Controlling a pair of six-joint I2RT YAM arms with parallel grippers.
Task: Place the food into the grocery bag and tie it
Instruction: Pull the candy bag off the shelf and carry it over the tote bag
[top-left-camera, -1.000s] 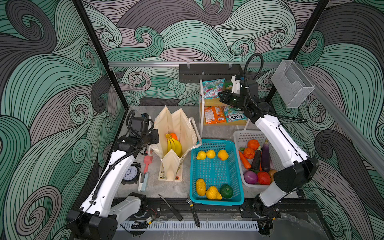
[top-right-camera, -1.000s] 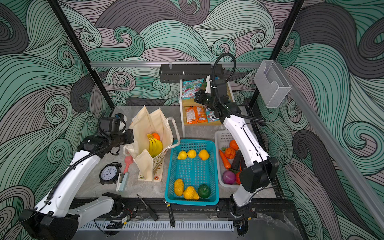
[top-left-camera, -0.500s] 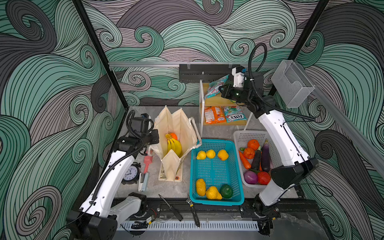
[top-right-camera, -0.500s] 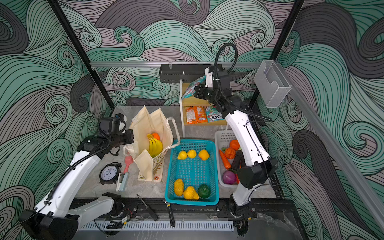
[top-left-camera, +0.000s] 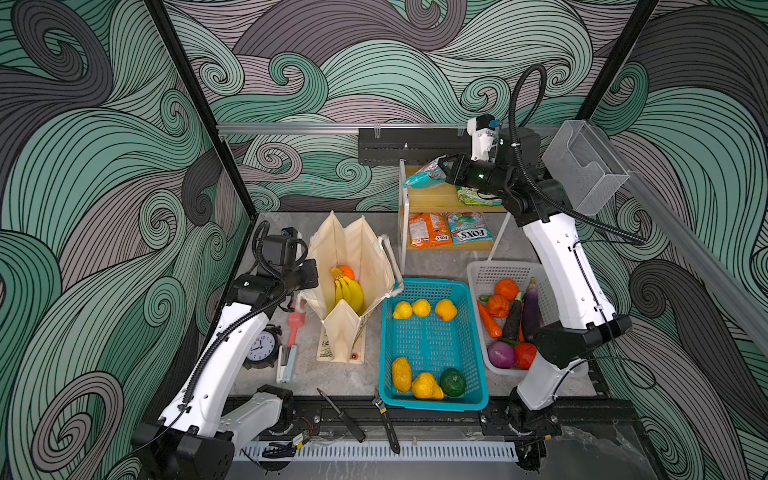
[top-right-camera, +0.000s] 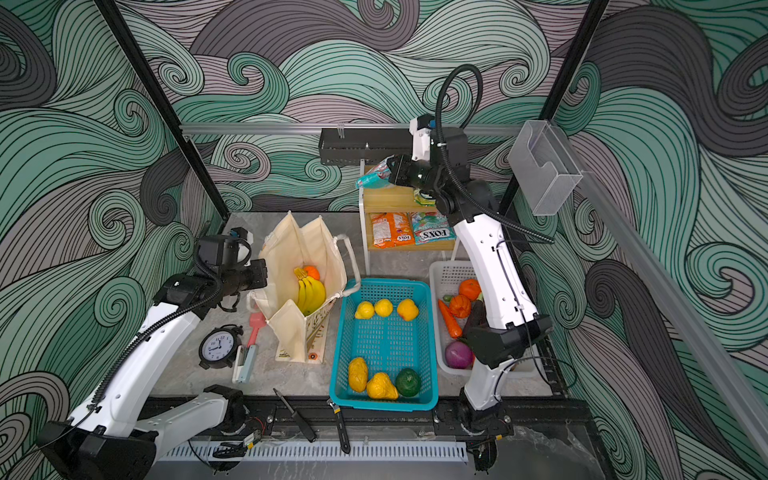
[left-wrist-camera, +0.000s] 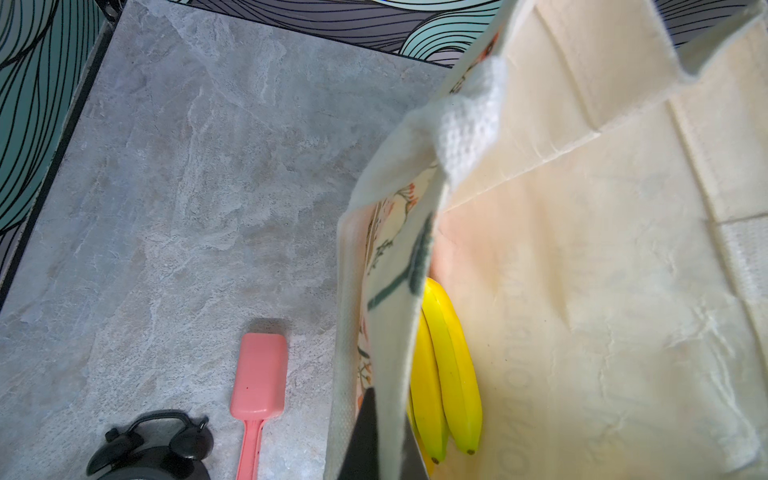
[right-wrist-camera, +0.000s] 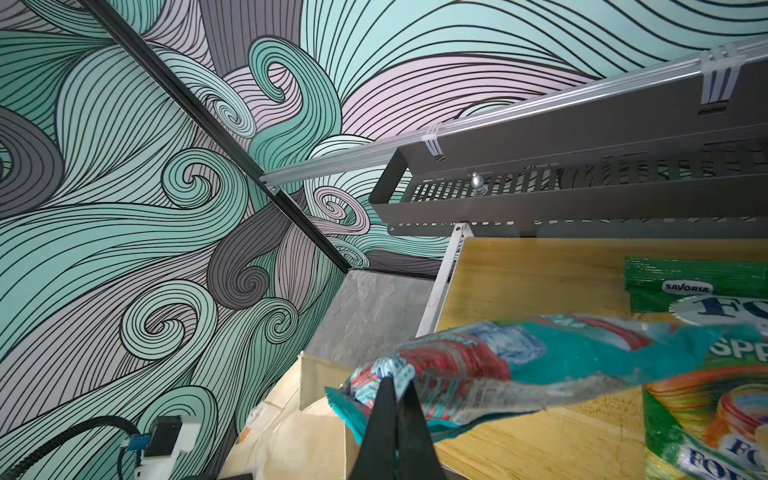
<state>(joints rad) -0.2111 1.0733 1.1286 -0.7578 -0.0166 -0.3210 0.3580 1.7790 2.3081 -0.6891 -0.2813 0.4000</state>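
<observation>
- The grocery bag (left-wrist-camera: 582, 291) is cream woven cloth, matt and slightly rough; its handle (left-wrist-camera: 469, 124) is coarse white webbing.
- The snack packet (right-wrist-camera: 540, 361) is glossy, crinkled plastic film.
- The banana bunch (left-wrist-camera: 449, 374) looks smooth and shiny.
- The counter (left-wrist-camera: 187, 187) is grey, stone-patterned and matt.
- The shelf (right-wrist-camera: 540, 270) is pale, grained wood.
- The teal basket (top-left-camera: 428, 281) is plastic mesh.
- The tray (right-wrist-camera: 582, 203) is dark, matt, perforated metal.

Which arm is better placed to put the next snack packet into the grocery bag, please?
Right: the right fingers pinch the teal-red packet above the shelf, while the left fingers hold the grocery bag's rim open.
</observation>
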